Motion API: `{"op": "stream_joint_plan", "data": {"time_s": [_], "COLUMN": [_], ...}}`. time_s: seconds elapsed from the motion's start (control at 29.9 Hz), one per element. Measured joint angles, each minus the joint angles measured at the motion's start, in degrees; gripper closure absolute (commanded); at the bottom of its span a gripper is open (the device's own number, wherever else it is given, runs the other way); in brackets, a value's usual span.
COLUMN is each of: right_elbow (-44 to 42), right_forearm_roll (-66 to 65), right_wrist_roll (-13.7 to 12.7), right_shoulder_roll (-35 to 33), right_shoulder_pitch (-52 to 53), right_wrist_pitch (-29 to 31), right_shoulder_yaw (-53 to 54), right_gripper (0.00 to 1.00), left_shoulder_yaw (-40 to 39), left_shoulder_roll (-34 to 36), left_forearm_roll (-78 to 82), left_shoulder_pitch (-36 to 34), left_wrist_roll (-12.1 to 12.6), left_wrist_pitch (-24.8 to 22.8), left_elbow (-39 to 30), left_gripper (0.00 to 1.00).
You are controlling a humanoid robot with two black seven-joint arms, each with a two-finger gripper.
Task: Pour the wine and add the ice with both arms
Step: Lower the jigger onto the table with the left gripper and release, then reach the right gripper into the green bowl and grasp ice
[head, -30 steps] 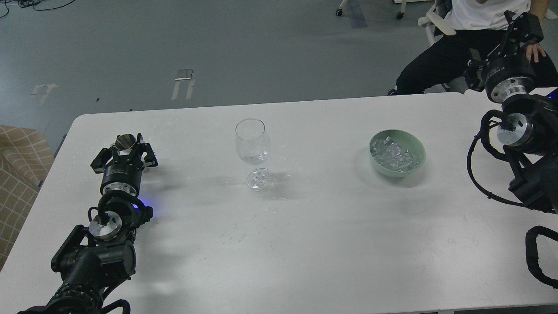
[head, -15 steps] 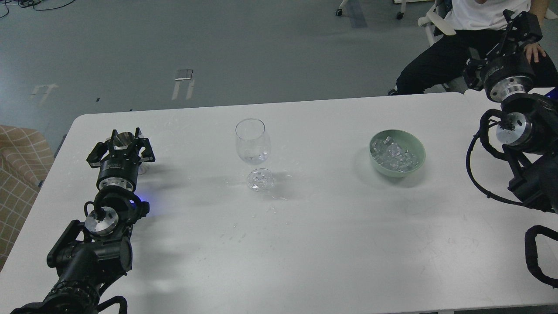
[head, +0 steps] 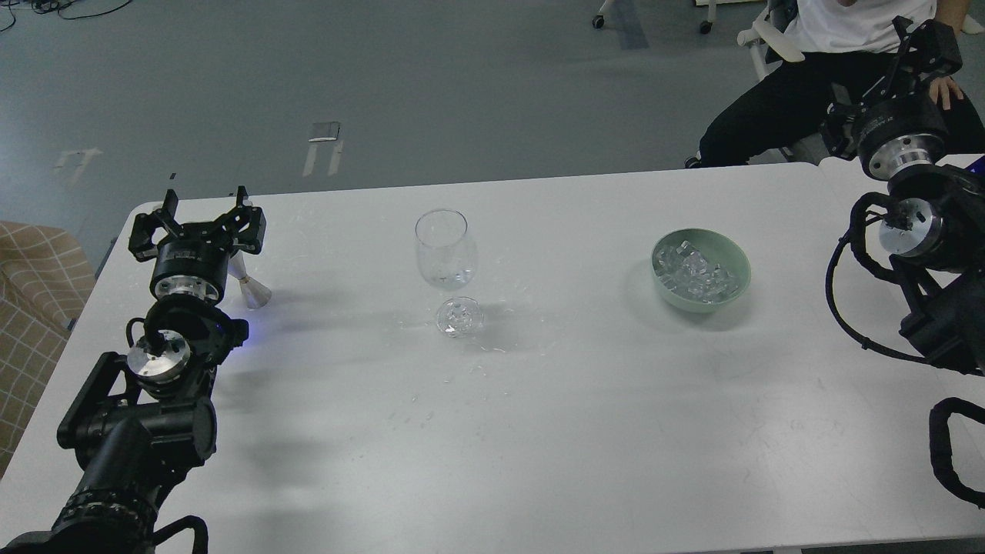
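A clear wine glass (head: pixel 445 252) stands upright at the table's middle, with a little colourless wine (head: pixel 450 278) barely visible in its bowl. A pale green bowl (head: pixel 737 260) to its right holds several ice cubes (head: pixel 696 273). My left gripper (head: pixel 202 217) is at the far left of the table, fingers spread open and empty. A small metal measuring cup (head: pixel 251 289) stands just to its right, mostly hidden by it. My right gripper (head: pixel 923 42) is raised at the far right, past the table's back edge, seen from behind.
The white table (head: pixel 577 400) has water drops near the glass's foot. A seated person (head: pixel 816 69) is behind the back right corner, close to my right gripper. A beige checked seat (head: pixel 35 300) stands off the left edge.
My left gripper has drawn back up and to the left off the metal cup, its fingers spreading wider; the cup now stands free beside it. The right arm has barely moved.
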Motion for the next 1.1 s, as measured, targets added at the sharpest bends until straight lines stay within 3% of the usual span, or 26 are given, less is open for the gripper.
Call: {"op": "stream_joint_plan", "data": {"time_s": [0.13, 0.33, 0.53, 0.67, 0.9, 1.1], "right_elbow": [2.48, 5.0, 8.06, 13.09, 20.89, 22.17], "right_forearm_roll": [-0.08, -2.48, -6.6, -9.29, -32.14, -46.66], "right_wrist_roll": [-0.18, -0.18, 0.14, 0.24, 0.66, 4.22], "right_shoulder_roll": [-0.16, -1.86, -4.87, -11.28, -20.78, -22.8], "right_shoulder_pitch": [-0.05, 3.21, 7.75, 10.81, 16.39, 16.56], "right_wrist_pitch": [0.31, 0.37, 0.49, 0.48, 0.45, 2.24], "right_shoulder_yaw": [-0.21, -2.75, -18.83, -29.24, -43.93, -51.79], "right_gripper": [0.0, 0.0, 0.0, 0.0, 0.0, 0.01], "left_shoulder_yaw": [0.44, 6.48, 10.98, 11.3, 10.47, 9.0], "left_shoulder_roll": [1.82, 7.68, 10.27, 11.39, 10.87, 10.49], "left_forearm_roll": [0.11, 4.61, 18.27, 26.19, 27.07, 22.67], "left_shoulder_pitch": [0.16, -1.1, -5.77, -6.5, -6.5, -5.95], "left_wrist_roll": [0.54, 0.85, 0.57, 0.47, -0.04, -0.22], "left_wrist_pitch": [3.14, 3.69, 4.49, 4.56, 5.36, 7.02], "left_elbow": [-5.76, -8.83, -9.76, -12.37, -13.49, -13.64], "left_gripper": [0.03, 0.03, 0.03, 0.03, 0.03, 0.02]}}
